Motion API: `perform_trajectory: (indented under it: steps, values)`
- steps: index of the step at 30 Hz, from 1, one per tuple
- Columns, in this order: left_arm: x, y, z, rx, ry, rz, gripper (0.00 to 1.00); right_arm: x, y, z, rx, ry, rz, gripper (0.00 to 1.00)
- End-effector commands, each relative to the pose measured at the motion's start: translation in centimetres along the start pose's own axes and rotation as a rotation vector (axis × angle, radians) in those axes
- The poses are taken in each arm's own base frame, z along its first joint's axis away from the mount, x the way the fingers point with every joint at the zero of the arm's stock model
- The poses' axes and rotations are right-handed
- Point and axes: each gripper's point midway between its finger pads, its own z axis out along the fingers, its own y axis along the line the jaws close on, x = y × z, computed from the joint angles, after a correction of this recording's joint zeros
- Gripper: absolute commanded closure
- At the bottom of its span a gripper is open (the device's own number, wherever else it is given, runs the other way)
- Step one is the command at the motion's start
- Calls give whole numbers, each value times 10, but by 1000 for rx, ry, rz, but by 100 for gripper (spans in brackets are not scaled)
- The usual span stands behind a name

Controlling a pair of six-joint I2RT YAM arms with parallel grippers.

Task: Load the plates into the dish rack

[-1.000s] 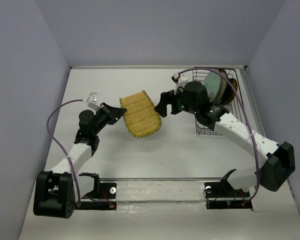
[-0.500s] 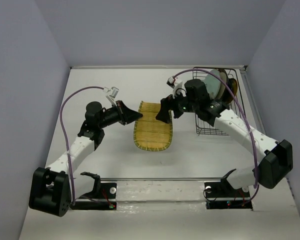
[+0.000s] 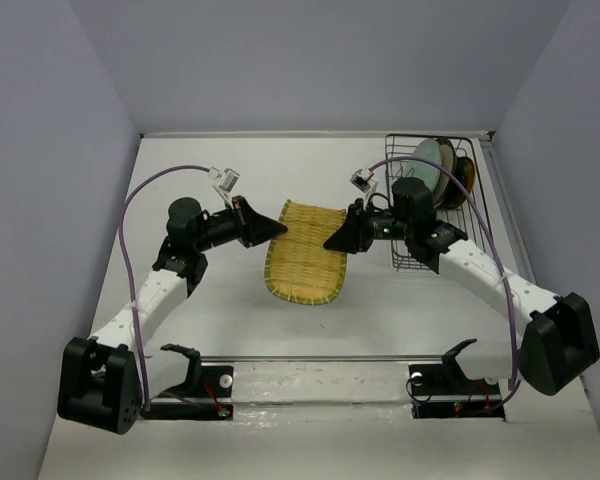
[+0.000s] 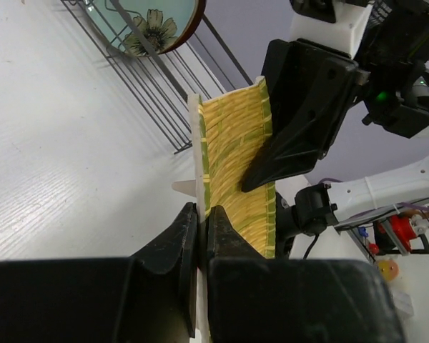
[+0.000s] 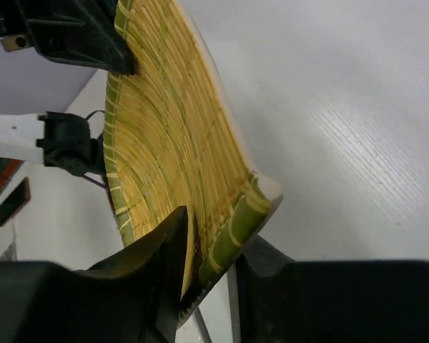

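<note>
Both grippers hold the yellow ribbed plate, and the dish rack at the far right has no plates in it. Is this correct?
No. The dish rack is not empty: a pale green plate stands in it, as the top external view shows. The left gripper and right gripper do both hold the yellow ribbed plate.

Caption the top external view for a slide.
Left claw and right claw grip a yellow ribbed fan-shaped plate near black wire rack.

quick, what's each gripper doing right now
Left gripper: closed on one edge of the yellow plate.
Right gripper: closed on the opposite edge of the same plate.
</note>
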Motion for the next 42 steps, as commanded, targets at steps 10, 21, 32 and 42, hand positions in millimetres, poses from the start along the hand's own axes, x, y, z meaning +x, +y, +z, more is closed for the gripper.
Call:
perform_trajectory:
  steps: [10, 21, 32, 42]
  values:
    - [-42, -37, -6, -8, -72, 171, 47, -76, 39, -29, -153, -312, 6, 93]
    - [-54, -2, -48, -384, -175, 304, 1, -146, -24, -77, 393, -557, 60, 93]
    - [-36, -14, -49, -404, -162, 395, 1, -184, -76, -164, 961, -731, 37, 93]
    - [-31, -39, -51, -337, -178, 438, 1, -188, -133, -206, 1433, -737, -6, 93]
